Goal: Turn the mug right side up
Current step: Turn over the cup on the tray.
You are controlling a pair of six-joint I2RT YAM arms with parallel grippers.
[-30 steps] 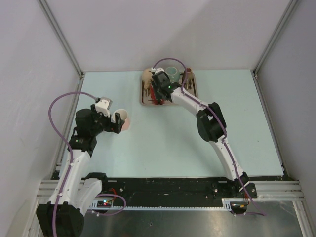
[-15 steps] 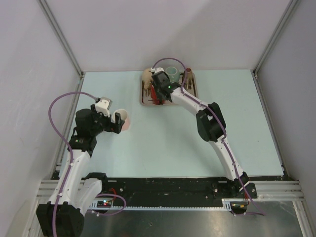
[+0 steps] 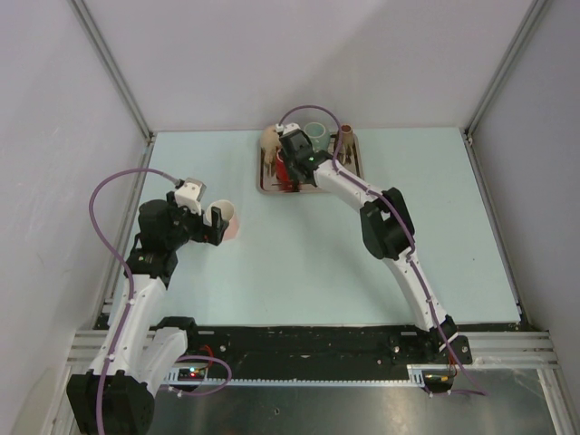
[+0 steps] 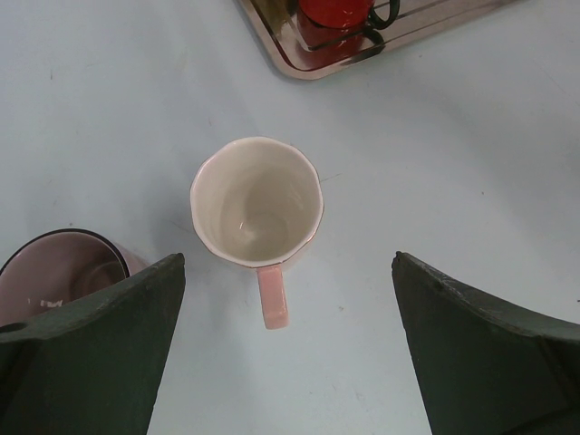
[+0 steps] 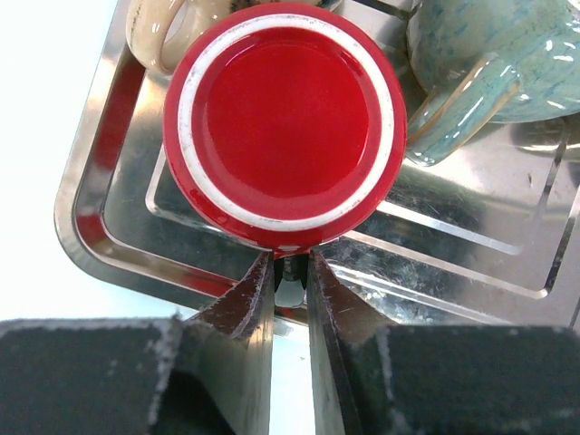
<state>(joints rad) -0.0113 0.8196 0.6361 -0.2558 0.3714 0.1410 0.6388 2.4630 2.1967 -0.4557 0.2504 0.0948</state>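
The red mug sat upside down on the metal tray, and only the right wrist view showed the right fingers pinched on its handle. The left wrist view showed the left fingers spread wide above an upright pink mug on the bench.

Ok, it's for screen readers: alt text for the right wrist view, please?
An upside-down red mug sits base up on a metal tray, with the fingers of the right gripper closely flanking its handle. A teal mug and a beige mug are beside it.
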